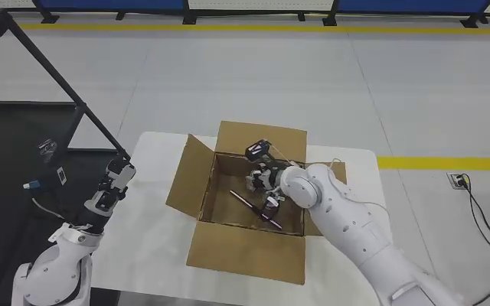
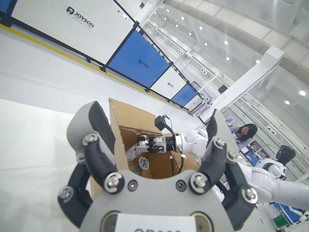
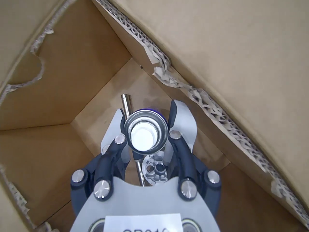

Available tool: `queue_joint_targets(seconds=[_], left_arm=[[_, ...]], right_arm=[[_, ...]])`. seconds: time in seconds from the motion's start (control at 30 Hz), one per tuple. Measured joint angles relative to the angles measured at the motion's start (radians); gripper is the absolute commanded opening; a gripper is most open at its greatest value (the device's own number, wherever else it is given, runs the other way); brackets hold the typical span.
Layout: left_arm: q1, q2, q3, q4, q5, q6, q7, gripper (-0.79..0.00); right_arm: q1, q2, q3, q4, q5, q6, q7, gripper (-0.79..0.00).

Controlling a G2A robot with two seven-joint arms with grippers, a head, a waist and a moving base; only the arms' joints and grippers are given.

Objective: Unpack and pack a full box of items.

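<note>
Brown cardboard box [image 1: 245, 256] in the middle of the white table [image 1: 153, 229], with all four flaps folded out. Right gripper [image 3: 147, 108] down inside the box, close to the back wall. Fingers [image 3: 183, 119] squeezed in on both sides of a spray can [image 3: 146, 131], holding it tight. Purple body on the can, shiny silver rim, white nozzle, with its top end toward the wrist. Seen from the left wrist, tilted in the grip, not straight up. Cannot tell if its bottom touches the box floor. Below the can, on the box floor, a thin metal rod [image 3: 127, 102] lying flat and slanted across the middle. Right beside the rod, a round silver part [image 3: 154, 169] with teeth all around and a dark hole in its middle. Cannot tell if rod and round part touch. Left gripper [image 2: 157, 112] up by the left edge of the table, well apart from the box and facing it. Fingers there spread wide, with nothing held between them.
</note>
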Motion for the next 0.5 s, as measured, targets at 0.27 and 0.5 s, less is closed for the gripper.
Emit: queue_joint_targets(seconds=[0.27,0.5], left_arm=[[0.000,0.000,0.000,0.000,0.000,0.000,0.000,0.000],[0.000,0.000,0.000,0.000,0.000,0.000,0.000,0.000]], right_arm=[[-0.348,0.130,0.366,-0.667,-0.207,0.105,0.095,-0.785],[-0.644,0.174,0.703,-0.973,-0.375,0.233,0.022,-0.785]])
